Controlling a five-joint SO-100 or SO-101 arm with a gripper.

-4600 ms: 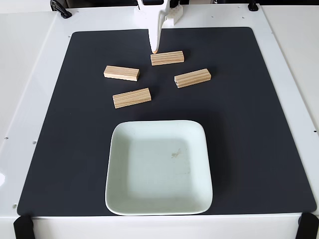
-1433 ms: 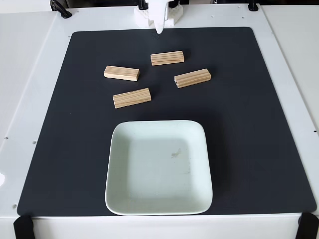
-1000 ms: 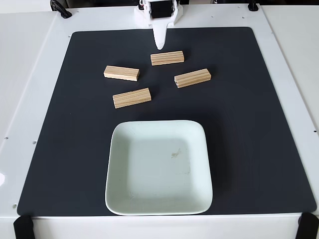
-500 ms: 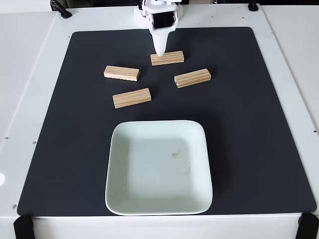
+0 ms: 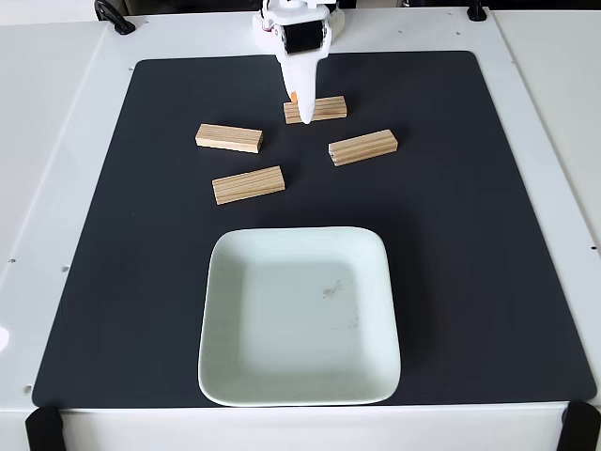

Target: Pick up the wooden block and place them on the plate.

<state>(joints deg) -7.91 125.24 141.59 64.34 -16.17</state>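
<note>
Several wooden blocks lie on the black mat: one at the back (image 5: 329, 107), one on the left (image 5: 228, 138), one on the right (image 5: 362, 147) and one nearer the plate (image 5: 248, 184). The pale green plate (image 5: 282, 319) sits at the front with nothing on it. My white gripper (image 5: 300, 108) reaches down from the back edge over the left part of the back block. It looks open: an orange-tipped finger is at the block's far edge and the white fingertip (image 5: 305, 118) at its near edge. It holds nothing.
The black mat (image 5: 488, 235) covers most of the white table (image 5: 554, 113). The arm's base (image 5: 293, 23) stands at the back edge. Black clamps sit at the front corners (image 5: 42, 427).
The gripper has come forward from the back edge of the mat and lowered over the back block. Blocks and plate have not moved.
</note>
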